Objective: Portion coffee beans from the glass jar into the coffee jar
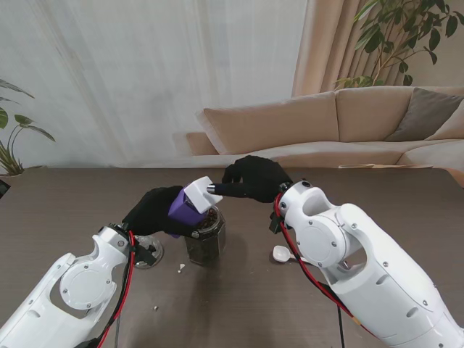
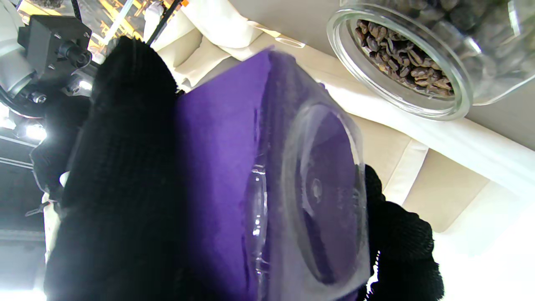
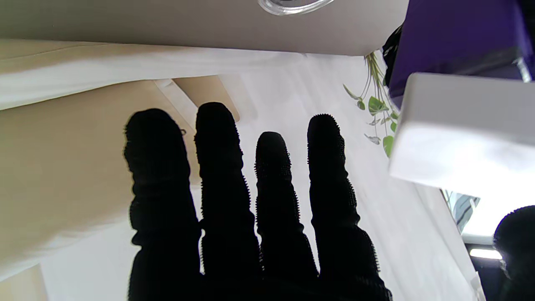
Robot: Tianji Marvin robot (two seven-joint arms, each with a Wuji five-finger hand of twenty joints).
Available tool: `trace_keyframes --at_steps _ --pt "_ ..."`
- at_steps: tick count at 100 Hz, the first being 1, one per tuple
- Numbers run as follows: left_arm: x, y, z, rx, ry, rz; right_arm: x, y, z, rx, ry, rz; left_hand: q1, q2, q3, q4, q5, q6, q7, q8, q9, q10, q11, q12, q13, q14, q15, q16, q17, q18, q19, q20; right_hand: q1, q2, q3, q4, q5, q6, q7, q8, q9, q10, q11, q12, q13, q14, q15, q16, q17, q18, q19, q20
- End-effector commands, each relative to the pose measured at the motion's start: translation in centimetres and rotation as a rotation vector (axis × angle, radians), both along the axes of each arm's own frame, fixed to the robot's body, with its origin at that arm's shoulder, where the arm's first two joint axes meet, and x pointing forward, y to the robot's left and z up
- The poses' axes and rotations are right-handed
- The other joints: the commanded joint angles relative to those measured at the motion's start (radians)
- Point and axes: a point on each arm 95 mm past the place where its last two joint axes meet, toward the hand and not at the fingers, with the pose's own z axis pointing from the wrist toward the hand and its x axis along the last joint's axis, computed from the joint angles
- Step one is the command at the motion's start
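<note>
Counter (image 1: 72,217) carrying open glass jar (image 1: 205,238), full of beans, just under both hands. Left hand (image 1: 154,211) clasping tilted purple coffee jar (image 1: 185,209). Right hand (image 1: 255,177), fingers (image 3: 217,175) mostly extended, touching white lid (image 1: 203,193). Lid on; portioning not begun.

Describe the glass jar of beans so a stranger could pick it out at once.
Start at the table and find the two black hands meeting mid-table. The glass jar stands open under the tilted purple jar in the left hand. Only it is clear, with dark beans inside.
</note>
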Motion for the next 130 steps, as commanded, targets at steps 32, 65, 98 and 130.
trace_keyframes --at_steps 32,65,98,130 --pt "0.3 -0.9 -0.2 -0.019 0.016 -0.020 -1.8 2.1 0.0 -0.066 -0.016 0.061 0.377 0.569 0.413 0.039 0.061 -0.114 0.202 0.068 0.064 -0.047 0.134 0.059 0.067 0.015 0.170 0.050 -0.046 -0.084 0.010 0.003 0.161 -0.137 0.061 0.053 0.032 0.017 -0.029 0.035 0.039 0.001 0.000 0.029 0.054 -0.006 0.028 0.019 -0.292 0.006 0.047 0.005" --pt "0.1 -1.1 -0.3 -0.030 0.020 -0.012 -1.7 1.6 0.4 -0.096 -0.032 0.105 0.377 0.568 0.415 0.039 0.062 -0.113 0.202 0.067 0.063 -0.046 0.134 0.059 0.068 0.015 0.170 0.050 -0.046 -0.084 0.010 0.004 0.422 -0.376 0.534 -0.001 -0.198 -0.122 -0.028 0.081 0.026 -0.041 0.014 0.029 0.057 -0.045 0.035 0.029 -0.301 -0.021 0.061 0.003" --pt "0.3 -1.5 -0.5 -0.044 0.030 -0.014 -1.4 1.3 0.4 -0.109 -0.096 0.126 0.377 0.570 0.413 0.039 0.061 -0.115 0.202 0.067 0.064 -0.048 0.136 0.059 0.068 0.015 0.171 0.050 -0.046 -0.085 0.011 0.005 0.549 -0.604 0.665 -0.013 -0.398 -0.187 -0.049 0.022 -0.047 -0.101 -0.014 -0.009 0.031 -0.077 -0.002 0.013 -0.309 -0.057 0.057 -0.001" --pt "0.1 -1.4 -0.7 -0.043 0.038 -0.005 -0.3 -0.4 0.9 -0.007 0.006 0.113 0.377 0.569 0.412 0.039 0.061 -0.115 0.202 0.065 0.064 -0.046 0.136 0.059 0.068 0.016 0.172 0.050 -0.046 -0.083 0.011 0.007 0.169 -0.368 0.358 -0.057 -0.595 0.018 -0.072 -0.053 -0.284 -0.050 -0.008 -0.042 -0.145 -0.023 -0.087 -0.023 -0.419 -0.035 -0.005 0.045"
